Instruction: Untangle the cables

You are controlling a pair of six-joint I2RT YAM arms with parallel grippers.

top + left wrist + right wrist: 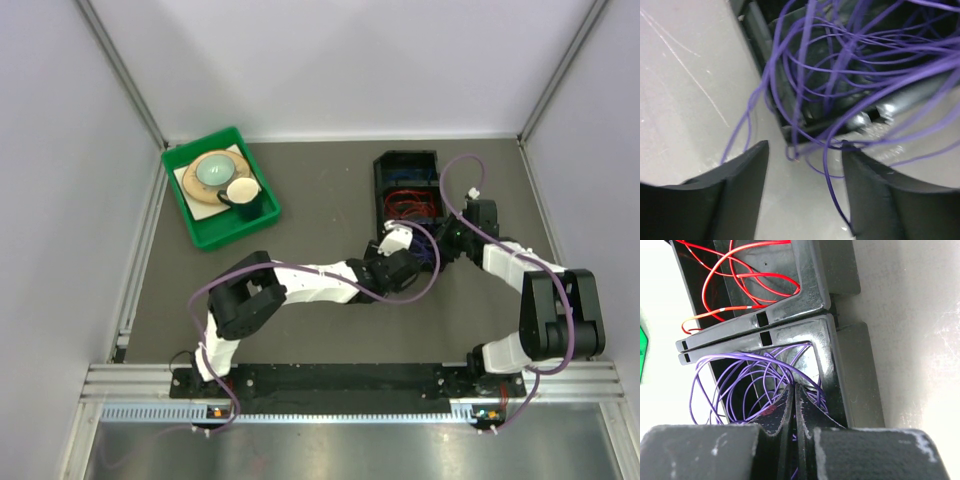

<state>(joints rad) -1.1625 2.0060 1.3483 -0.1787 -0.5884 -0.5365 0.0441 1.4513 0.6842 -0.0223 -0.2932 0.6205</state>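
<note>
Purple cables point(755, 375) spill from the lower half of the black bin point(815, 290), mid-frame in your right wrist view. Red cables point(740, 275) lie in its upper-left half. Your right jaws are pressed together among the purple loops; you cannot tell whether they pinch a strand. Your left jaws stand apart, with purple strands hanging between them.

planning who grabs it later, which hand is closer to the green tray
Left. The left hand is at the black bin's near left corner, on the green tray's side; the right hand is over the bin's right part, farther from the tray.
</note>
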